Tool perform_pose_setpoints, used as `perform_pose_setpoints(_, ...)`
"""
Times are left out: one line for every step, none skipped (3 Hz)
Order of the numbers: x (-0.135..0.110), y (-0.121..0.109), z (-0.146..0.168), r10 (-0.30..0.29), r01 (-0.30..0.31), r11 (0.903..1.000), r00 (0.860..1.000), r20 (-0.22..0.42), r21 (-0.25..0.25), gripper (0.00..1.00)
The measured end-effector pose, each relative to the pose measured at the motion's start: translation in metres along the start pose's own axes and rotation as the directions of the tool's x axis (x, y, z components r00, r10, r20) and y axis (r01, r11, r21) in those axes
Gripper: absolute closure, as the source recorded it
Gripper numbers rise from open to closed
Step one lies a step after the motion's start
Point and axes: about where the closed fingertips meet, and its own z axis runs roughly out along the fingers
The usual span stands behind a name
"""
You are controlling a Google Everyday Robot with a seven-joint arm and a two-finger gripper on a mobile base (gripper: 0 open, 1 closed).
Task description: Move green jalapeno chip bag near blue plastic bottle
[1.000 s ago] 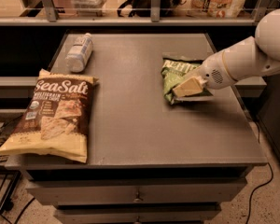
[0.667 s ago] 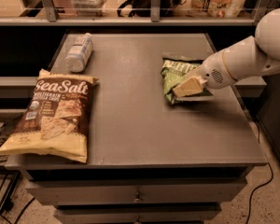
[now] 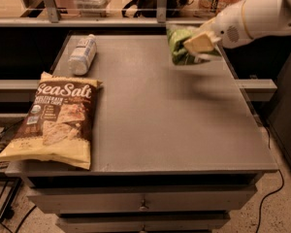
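Above the grey table (image 3: 184, 130), gripper (image 3: 200, 46) holds green jalapeno chip bag (image 3: 177, 43).

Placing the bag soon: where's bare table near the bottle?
Bare tabletop between the blue plastic bottle and the gripper, which holds the green jalapeno chip bag far right. Crowded in front of the bottle: Sea Salt bag.

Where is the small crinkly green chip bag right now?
Camera view: the green chip bag hangs in the gripper over the grey table's far right side, well right of the clear plastic bottle.
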Motion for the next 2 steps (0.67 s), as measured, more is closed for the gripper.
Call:
perform_pose_setpoints(-0.0256, -0.0122, -0.0172, -0.031, 0.029, 0.9988, 0.999, 0.042, 0.038, 1.0)
perform_pose_setpoints(-0.0256, -0.0121, -0.017, -0.031, 0.029, 0.9988, 0.999, 0.042, 0.038, 1.0)
